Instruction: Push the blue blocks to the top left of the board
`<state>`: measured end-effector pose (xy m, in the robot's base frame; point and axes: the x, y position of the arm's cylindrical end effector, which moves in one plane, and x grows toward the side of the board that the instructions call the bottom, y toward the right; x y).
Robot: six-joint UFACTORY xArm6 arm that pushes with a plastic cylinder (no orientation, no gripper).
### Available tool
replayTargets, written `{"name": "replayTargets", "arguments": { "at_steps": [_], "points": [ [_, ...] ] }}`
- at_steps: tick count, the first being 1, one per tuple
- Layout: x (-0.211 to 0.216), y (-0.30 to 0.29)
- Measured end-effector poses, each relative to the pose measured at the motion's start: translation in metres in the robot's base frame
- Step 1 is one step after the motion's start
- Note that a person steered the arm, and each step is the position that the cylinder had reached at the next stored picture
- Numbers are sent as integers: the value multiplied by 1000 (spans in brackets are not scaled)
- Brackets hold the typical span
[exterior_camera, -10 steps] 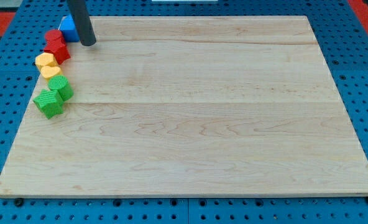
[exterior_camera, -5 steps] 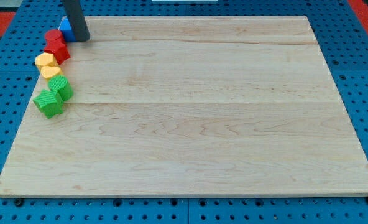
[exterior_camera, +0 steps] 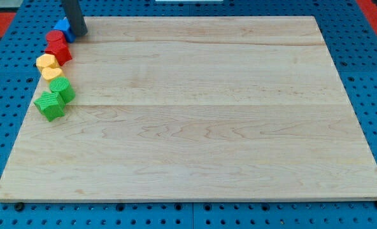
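A blue block (exterior_camera: 62, 27) sits at the board's top left corner, mostly in view just left of my rod. My tip (exterior_camera: 79, 34) rests on the board right against the blue block's right side. Only one blue block can be made out.
Down the board's left edge below the blue block lie two red blocks (exterior_camera: 56, 47), two yellow blocks (exterior_camera: 48, 66) and two green blocks (exterior_camera: 55, 97), close together in a line. The wooden board (exterior_camera: 195, 108) lies on a blue pegboard table.
My tip has moved left and up toward the corner, pushing the blue block a little further left. The other blocks have not moved.
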<state>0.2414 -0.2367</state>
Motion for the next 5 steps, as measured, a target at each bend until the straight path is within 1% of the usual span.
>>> {"name": "replayTargets", "arguments": {
  "at_steps": [3,4,5],
  "points": [
    [-13,6],
    [-13,26],
    [-36,36]
  ]
}}
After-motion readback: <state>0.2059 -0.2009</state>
